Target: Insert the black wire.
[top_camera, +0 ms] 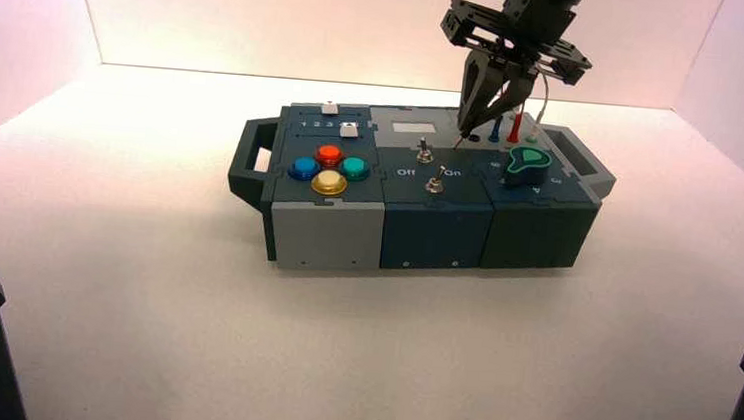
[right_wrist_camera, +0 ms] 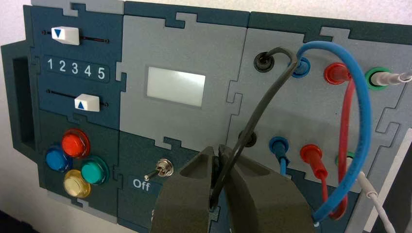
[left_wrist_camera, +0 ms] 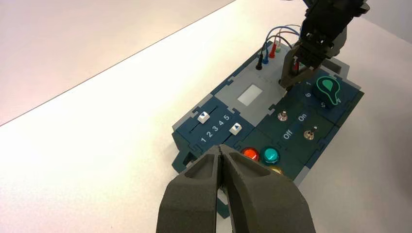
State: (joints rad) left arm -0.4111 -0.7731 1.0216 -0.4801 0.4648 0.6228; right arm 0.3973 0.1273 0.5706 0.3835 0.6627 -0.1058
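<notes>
Now — right pincer (right_wrist_camera: pixel 218 151) grips black wire (right_wrist_camera: pixel 262 103) within box's (top_camera: pixel 433 237) edges — left pincer (left_wrist_camera: pixel 220 148) closed, open room between.

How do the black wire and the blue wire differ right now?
The black wire is pinched by the right gripper; the blue wire is not held. The black wire has one plug in its far socket, its near black socket unfilled, while the blue wire is plugged into both of its sockets. Both wires arch above the box.

Coloured buttons (right_wrist_camera: pixel 76 158) sit near two white sliders (right_wrist_camera: pixel 65 35) (one red, one blue, one green, one yellow).
</notes>
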